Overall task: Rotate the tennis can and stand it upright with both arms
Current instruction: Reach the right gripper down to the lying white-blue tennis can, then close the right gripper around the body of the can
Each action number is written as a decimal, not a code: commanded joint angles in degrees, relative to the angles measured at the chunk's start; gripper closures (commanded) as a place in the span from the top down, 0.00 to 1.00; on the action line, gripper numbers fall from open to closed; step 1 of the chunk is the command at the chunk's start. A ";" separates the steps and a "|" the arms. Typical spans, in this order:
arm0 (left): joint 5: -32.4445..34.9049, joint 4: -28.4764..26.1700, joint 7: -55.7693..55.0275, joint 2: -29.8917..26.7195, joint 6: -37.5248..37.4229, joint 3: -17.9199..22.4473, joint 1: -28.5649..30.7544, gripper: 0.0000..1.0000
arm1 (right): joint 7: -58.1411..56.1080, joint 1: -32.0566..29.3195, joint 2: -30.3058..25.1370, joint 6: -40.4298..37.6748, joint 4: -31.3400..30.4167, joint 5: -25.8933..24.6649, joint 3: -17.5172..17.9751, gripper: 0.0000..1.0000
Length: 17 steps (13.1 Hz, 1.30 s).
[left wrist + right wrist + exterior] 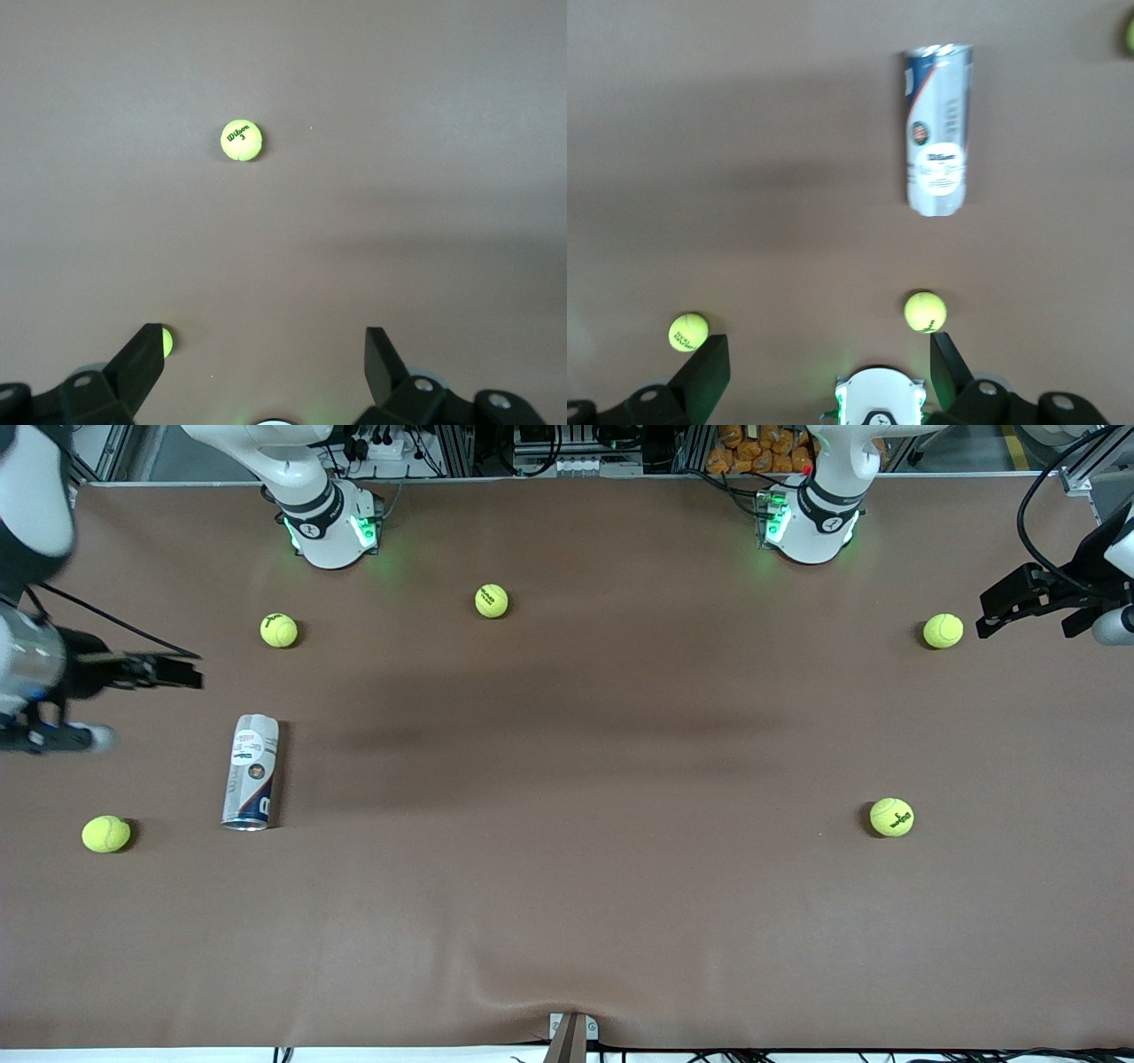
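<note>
**On its side at the right arm's end: a light, slick can waiting for two hands**

Toward the right arm's end of the desk [567, 921], the tennis can [251, 772] lies flat on its side, its long axis running roughly toward and away from the front camera and its silver rim at the nearer end. It looks empty, since the yellow-green balls are scattered loose around it, so you should expect it to be very light. Its clear plastic wall is probably smooth and a little springy, so a hard squeeze at mid-body could dent it or make it squirt out. Being round, it will likely roll if you nudge it sideways. The metal rim looks like the stiffest part. You would do best to take hold across the body near one end, with the second hand steadying the other end as it tips up.

Your right hand [168, 670] hovers with its fingers spread wide and nothing between them, over the desk close to the can's closed end. One loose ball [279, 630] sits near there, and another [106, 833] lies beside the rim end.

Your left hand [1005, 607] waits over the left arm's end of the desk, also spread and empty, well apart from the can. It has most of the desk to cross before it can help.
</note>
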 commanded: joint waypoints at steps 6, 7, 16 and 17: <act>-0.57 0.28 0.92 0.15 0.00 -0.33 0.42 1.00 | -0.01 7.96 15.11 -1.54 2.02 0.65 -0.34 1.00; -0.57 0.28 0.92 0.15 0.00 -0.33 0.42 1.00 | -0.10 9.29 15.28 -1.71 1.94 -1.81 -0.34 1.00; -0.66 -0.60 1.01 0.24 2.46 -0.33 0.50 1.00 | -13.18 0.26 22.75 10.29 -0.16 -8.86 -0.60 1.00; -0.66 -0.60 1.01 0.32 2.46 -0.33 0.59 1.00 | -15.19 -0.71 23.19 12.50 -1.04 -8.95 -0.60 1.00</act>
